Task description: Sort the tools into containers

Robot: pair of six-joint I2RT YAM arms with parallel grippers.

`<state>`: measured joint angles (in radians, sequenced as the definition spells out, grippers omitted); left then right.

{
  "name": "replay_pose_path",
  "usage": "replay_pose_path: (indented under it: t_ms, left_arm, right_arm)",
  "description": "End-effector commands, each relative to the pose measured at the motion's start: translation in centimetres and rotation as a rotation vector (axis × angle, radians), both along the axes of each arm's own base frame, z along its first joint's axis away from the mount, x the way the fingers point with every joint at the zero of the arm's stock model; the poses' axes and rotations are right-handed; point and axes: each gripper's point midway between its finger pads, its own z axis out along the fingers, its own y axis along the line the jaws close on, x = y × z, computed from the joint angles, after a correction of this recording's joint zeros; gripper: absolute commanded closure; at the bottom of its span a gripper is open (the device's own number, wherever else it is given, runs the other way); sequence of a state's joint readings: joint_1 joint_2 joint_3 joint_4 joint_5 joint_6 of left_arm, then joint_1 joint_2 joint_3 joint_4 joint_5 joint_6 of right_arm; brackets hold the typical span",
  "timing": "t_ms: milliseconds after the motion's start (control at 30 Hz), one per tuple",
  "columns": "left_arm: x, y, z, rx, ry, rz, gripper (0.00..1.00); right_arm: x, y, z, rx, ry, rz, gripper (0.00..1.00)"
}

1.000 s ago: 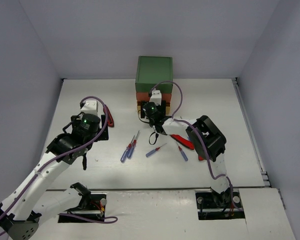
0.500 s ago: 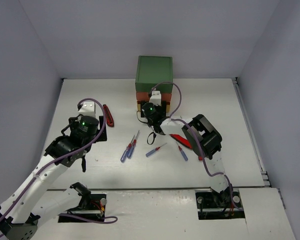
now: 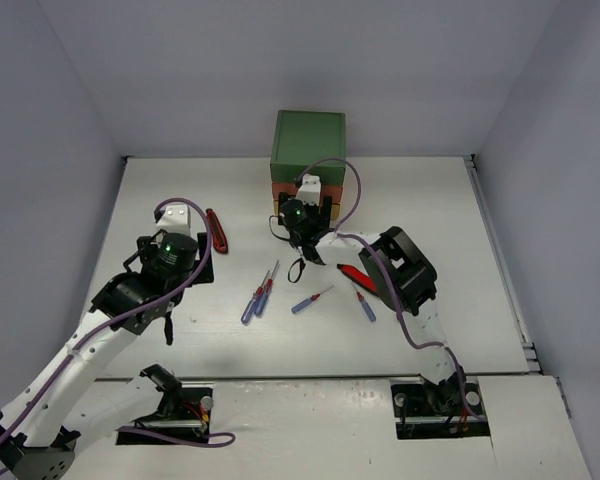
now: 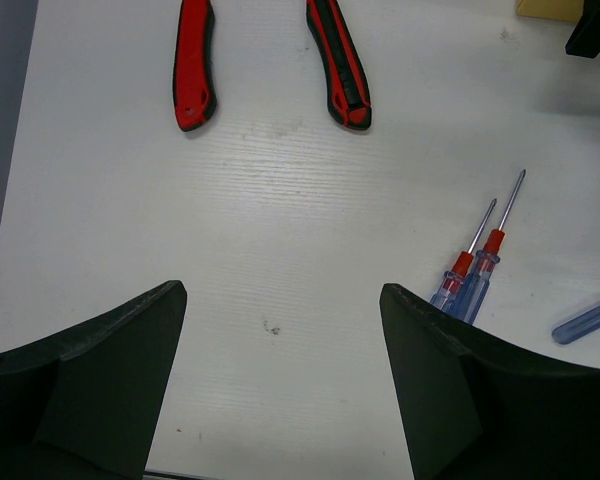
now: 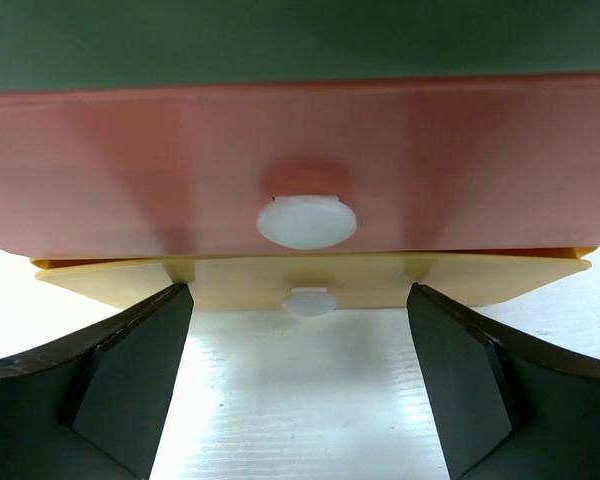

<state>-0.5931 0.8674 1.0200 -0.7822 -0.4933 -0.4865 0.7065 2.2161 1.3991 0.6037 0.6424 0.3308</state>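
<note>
The right gripper, fingers spread wide, reaches low and level toward the white knob of the yellow drawer, stacked below the green drawer and the orange-red drawer at the far edge of the table. The left gripper, also spread, hangs just beside two blue-handled screwdrivers lying parallel, tips pointing away from the arms.
</note>
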Motion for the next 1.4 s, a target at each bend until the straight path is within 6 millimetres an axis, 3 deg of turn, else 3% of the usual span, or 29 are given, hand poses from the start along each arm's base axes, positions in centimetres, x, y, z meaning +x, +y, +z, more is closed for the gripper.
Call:
replay_pose_path:
  t_ms: [0,267,433,600,733,767,833,933,1100,1233,1367]
  left_arm:
    - [0.6,0.2,1.1,-0.026,-0.053,0.036,0.25]
    - [0.8,0.1,1.4,-0.036,-0.064,0.038,0.25]
    - [0.6,0.1,1.4,-0.052,-0.070,0.039,0.25]
    - [0.6,0.1,1.3,-0.059,-0.079,0.035,0.25]
    - [0.8,-0.1,1.6,-0.063,-0.087,0.026,0.25]
    - [0.8,-0.1,1.7,-0.062,-0.088,0.025,0.25]
    - [0.9,-0.1,2.0,-0.064,-0.098,0.024,0.25]
    - [0.9,0.1,2.4,-0.060,-0.114,0.025,0.25]
    - [0.8,0.3,2.4,-0.052,-0.118,0.022,0.25]
    - [0.6,0.4,2.3,-0.053,-0.118,0.019,0.25]
    - [0.3,0.7,2.1,-0.052,-0.123,0.021,0.25]
  right_arm:
    - [2.1,-0.8,5.2,0.098,-0.145,-0.096,0.13]
    - [2.4,-1.5,6.1,0.110,-0.157,-0.104,0.13]
    - [0.6,-1.7,7.1,0.097,-0.152,-0.085,0.13]
    - [-2.2,-1.7,10.8,0.143,-0.185,-0.048,0.12]
    - [-5.3,-2.0,15.3,0.194,-0.230,0.005,0.13]
    - [-6.0,-2.2,15.3,0.192,-0.224,0.013,0.13]
    - [-7.6,-2.9,17.4,0.248,-0.236,0.034,0.01]
    - [-9.0,-4.5,17.6,0.304,-0.204,0.023,0.00]
    - [-9.6,-4.9,17.7,0.243,-0.187,0.110,0.00]
    - [-9.1,-5.2,16.8,0.172,-0.178,0.090,0.00]
    - [-7.8,-4.5,15.6,0.132,-0.169,0.070,0.07]
